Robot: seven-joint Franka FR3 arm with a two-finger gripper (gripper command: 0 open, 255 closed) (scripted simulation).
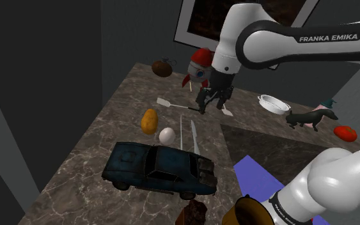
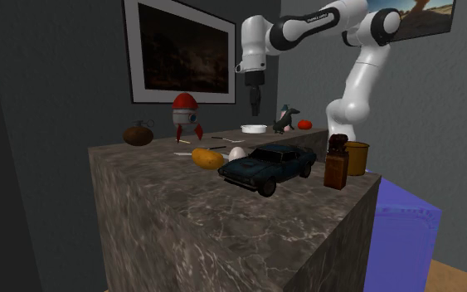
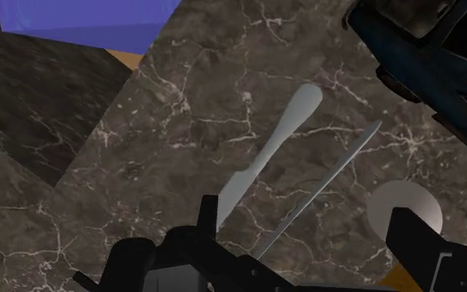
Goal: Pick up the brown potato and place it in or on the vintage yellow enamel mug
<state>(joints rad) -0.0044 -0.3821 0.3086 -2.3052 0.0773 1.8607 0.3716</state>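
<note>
We have nothing done yet: our gripper [image 1: 209,102] hangs above the counter [image 1: 95,172], fingers apart and empty, the potato [image 1: 149,121] lies untouched beside the egg [image 1: 167,135], and the mug [image 2: 357,158] stands well apart, past the car [image 1: 161,169].

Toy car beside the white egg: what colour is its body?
The toy car is dark blue, slightly mottled. The shoulder view shows it best.

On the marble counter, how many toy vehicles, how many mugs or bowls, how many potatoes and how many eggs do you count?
Toy vehicles: 2, car and rocket
Mugs or bowls: 2, yellow mug and white bowl
Potatoes: 1, brown potato
Eggs: 1, white egg
Total: 6
</note>
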